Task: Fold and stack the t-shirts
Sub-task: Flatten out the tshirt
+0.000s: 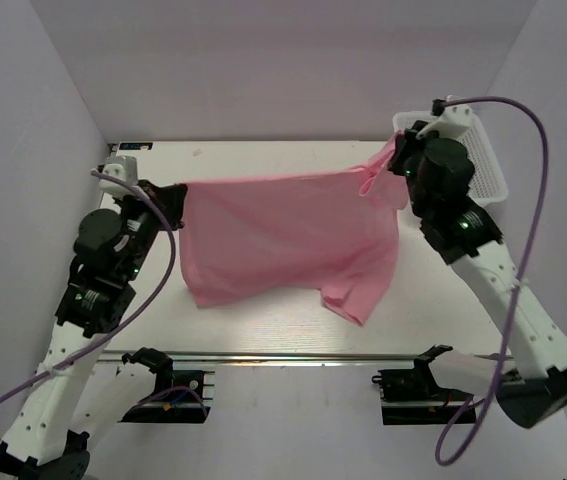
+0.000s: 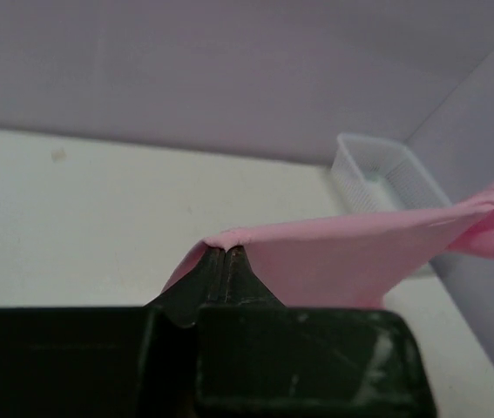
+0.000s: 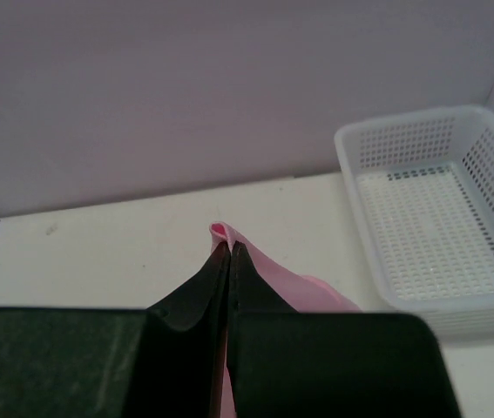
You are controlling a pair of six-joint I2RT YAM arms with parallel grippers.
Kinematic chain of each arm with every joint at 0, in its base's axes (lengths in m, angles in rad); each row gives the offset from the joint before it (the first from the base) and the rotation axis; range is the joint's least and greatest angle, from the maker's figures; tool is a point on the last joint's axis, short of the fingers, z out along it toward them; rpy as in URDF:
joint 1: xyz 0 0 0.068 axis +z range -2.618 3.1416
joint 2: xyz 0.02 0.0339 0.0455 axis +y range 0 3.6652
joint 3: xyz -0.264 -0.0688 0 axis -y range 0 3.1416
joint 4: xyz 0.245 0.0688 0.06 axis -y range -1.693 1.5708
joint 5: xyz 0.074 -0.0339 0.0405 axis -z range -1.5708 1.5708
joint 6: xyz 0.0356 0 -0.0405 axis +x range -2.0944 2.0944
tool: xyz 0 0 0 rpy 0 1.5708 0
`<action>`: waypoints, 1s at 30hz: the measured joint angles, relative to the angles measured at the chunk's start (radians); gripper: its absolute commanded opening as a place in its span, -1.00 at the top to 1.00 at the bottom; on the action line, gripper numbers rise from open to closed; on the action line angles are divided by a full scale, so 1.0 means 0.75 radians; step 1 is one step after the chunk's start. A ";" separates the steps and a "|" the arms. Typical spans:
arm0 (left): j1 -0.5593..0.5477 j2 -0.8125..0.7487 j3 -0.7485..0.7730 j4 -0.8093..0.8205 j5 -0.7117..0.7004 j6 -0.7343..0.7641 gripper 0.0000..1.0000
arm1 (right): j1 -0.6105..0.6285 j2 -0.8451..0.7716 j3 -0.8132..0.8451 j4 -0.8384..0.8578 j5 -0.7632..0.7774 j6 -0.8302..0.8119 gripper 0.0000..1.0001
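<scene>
Clamped tight, no gap between the fingers, on a pinch of pink cloth: black left gripper (image 1: 176, 202) (image 2: 226, 253), well apart from the white plastic mesh basket (image 1: 491, 172) (image 2: 375, 171) (image 3: 421, 123), at the opposite side of the flat white table (image 1: 263, 160) (image 2: 72, 218) (image 3: 98, 252). Likewise pressed together on a fold of the same cloth, a small loop of it poking past the fingertips in the right wrist view: black right gripper (image 1: 395, 166) (image 3: 230, 247), just beside the basket's left wall.

Held up between the two: plain light-pink short-sleeved t-shirt (image 1: 293, 235) (image 2: 351, 257) (image 3: 292, 286) of thin soft fabric, no print. Upper edge pulled into a nearly straight line, long axis running from the basket side across to the far side of the table from it. Rest of the cloth sagging away from that line toward the arm bases, smooth in the middle, softly creased toward the lower corners. Bunched and rolled beside the basket-side grip. Small sleeve-like flap at the lower corner on the basket side. Contact with the table under the lower hem: cannot tell.

Basket rectangular, walls and floor pierced with rows of small holes, rim rounded at the corners. Table surface matte and plain.
</scene>
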 measured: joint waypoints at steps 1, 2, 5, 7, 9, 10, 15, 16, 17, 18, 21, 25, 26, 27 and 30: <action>0.000 -0.010 0.046 -0.002 -0.001 0.016 1.00 | 0.000 -0.052 0.006 -0.008 -0.008 -0.022 1.00; 0.000 -0.015 0.089 -0.001 0.000 0.031 1.00 | 0.000 -0.097 0.014 -0.018 -0.024 -0.043 1.00; 0.000 -0.017 0.242 -0.003 0.016 0.075 1.00 | 0.000 -0.197 0.070 -0.034 -0.100 -0.106 1.00; 0.000 -0.015 0.337 -0.010 0.032 0.100 1.00 | 0.000 -0.264 0.114 -0.045 -0.216 -0.173 1.00; 0.000 -0.016 0.423 -0.017 0.041 0.123 1.00 | 0.000 -0.323 0.159 -0.049 -0.334 -0.251 1.00; 0.000 -0.015 0.468 -0.028 0.043 0.133 1.00 | 0.000 -0.351 0.179 -0.049 -0.394 -0.285 1.00; 0.000 -0.023 0.647 -0.085 0.022 0.179 1.00 | -0.001 -0.492 0.266 -0.064 -0.691 -0.495 1.00; 0.000 -0.025 0.674 -0.101 0.020 0.186 1.00 | -0.001 -0.516 0.291 -0.080 -0.734 -0.527 1.00; 0.000 -0.027 0.699 -0.114 0.020 0.194 1.00 | -0.001 -0.535 0.333 -0.102 -0.781 -0.564 1.00; 0.000 -0.028 0.729 -0.134 0.028 0.203 1.00 | -0.001 -0.544 0.373 -0.118 -0.821 -0.595 1.00; -0.001 -0.022 0.834 -0.192 0.100 0.227 1.00 | -0.002 -0.566 0.504 -0.164 -0.966 -0.665 1.00; -0.001 -0.025 0.940 -0.215 0.186 0.248 1.00 | -0.003 -0.604 0.615 -0.198 -1.122 -0.703 1.00; -0.001 -0.027 0.954 -0.215 0.198 0.250 1.00 | -0.003 -0.614 0.630 -0.196 -1.140 -0.707 1.00; -0.001 -0.030 0.963 -0.215 0.209 0.252 1.00 | -0.003 -0.625 0.634 -0.189 -1.152 -0.711 1.00; -0.001 -0.033 0.968 -0.225 0.222 0.255 1.00 | -0.003 -0.647 0.608 -0.167 -1.160 -0.734 1.00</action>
